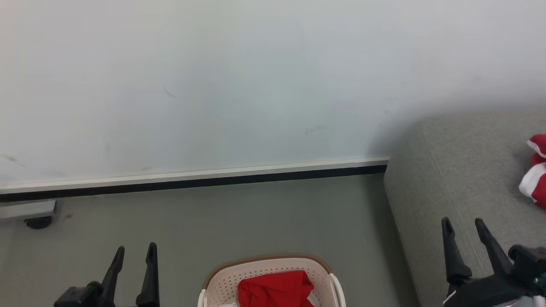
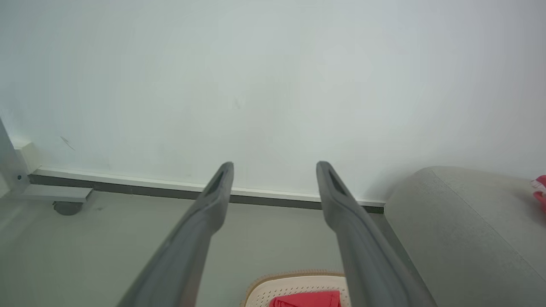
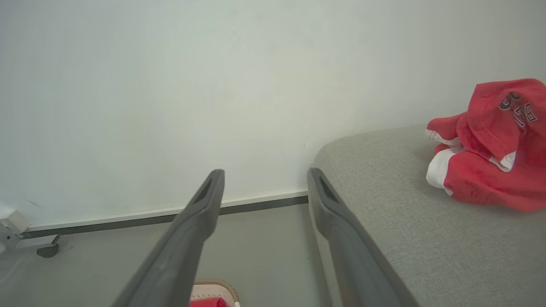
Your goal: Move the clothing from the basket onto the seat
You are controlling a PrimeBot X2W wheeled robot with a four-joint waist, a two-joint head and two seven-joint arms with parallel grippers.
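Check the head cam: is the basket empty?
No, a red garment lies bunched inside the basket, below its brown rim.

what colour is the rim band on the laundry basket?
Brown, atop the oval cream perforated plastic basket; clearest in the head view.

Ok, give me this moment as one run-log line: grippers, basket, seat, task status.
left gripper: open, empty | right gripper: open, empty | basket: red clothing inside | seat: red-and-white garment lying on it | task: unfinished

Cream perforated plastic basket (image 1: 226, 283) cut by bottom edge, red-and-white fabric garment (image 1: 539, 191) cropped at right, its small dark print (image 3: 518, 108) illegible
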